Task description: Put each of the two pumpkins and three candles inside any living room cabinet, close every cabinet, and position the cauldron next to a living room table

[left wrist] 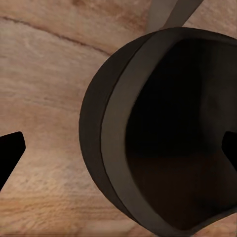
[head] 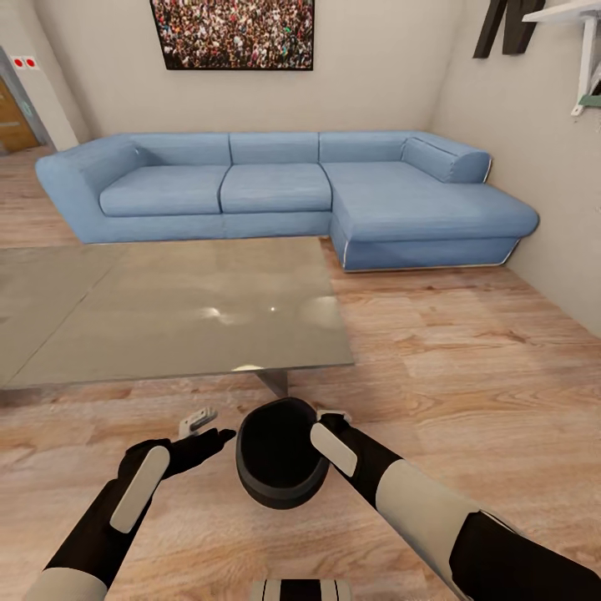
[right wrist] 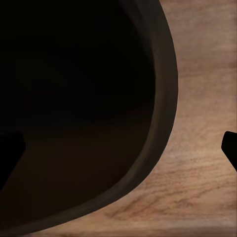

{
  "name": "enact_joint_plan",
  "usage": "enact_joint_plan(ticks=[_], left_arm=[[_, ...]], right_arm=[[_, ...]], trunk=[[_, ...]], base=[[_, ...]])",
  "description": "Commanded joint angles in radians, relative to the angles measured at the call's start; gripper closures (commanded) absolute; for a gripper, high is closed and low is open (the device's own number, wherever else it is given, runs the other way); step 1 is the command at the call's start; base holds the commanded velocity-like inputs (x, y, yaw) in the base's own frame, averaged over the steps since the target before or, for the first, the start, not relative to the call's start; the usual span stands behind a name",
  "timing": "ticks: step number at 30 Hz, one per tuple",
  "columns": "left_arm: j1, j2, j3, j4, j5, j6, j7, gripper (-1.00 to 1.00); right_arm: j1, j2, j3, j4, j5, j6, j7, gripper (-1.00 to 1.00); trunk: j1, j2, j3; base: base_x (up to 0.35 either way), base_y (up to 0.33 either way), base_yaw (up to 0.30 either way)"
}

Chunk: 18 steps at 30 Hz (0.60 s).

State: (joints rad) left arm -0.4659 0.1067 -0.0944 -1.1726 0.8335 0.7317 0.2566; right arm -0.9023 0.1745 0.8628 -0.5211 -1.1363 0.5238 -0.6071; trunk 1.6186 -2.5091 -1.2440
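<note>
The black cauldron [head: 280, 457] sits low over the wood floor just in front of the grey table [head: 167, 309], close to its angled leg [head: 275, 382], with its dark mouth facing up. My left gripper [head: 204, 424] hangs open just left of the pot; in the left wrist view the cauldron [left wrist: 163, 133] lies between the spread fingertips [left wrist: 11, 150]. My right gripper [head: 330, 417] is at the pot's right rim. In the right wrist view its fingertips [right wrist: 229, 148] stand wide apart, straddling the cauldron rim [right wrist: 160, 123], one inside and one outside. Pumpkins, candles and cabinet are out of view.
A blue corner sofa [head: 275, 188] stands behind the table against the far wall. The right wall [head: 542, 167] carries a white shelf [head: 576, 33]. Bare wood floor [head: 467, 351] stretches right of the table and around the pot.
</note>
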Motion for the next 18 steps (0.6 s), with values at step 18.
enact_joint_plan(ticks=[18], left_arm=[[0.0, 0.002, 0.035, -0.025, 0.017, 0.069, 0.009, -1.0]], right_arm=[[-0.001, 0.0, 0.002, 0.0, -0.005, 0.002, -0.006, -1.0]], trunk=[[-0.007, 0.003, 0.053]], base=[[-0.018, 0.0, 0.0]])
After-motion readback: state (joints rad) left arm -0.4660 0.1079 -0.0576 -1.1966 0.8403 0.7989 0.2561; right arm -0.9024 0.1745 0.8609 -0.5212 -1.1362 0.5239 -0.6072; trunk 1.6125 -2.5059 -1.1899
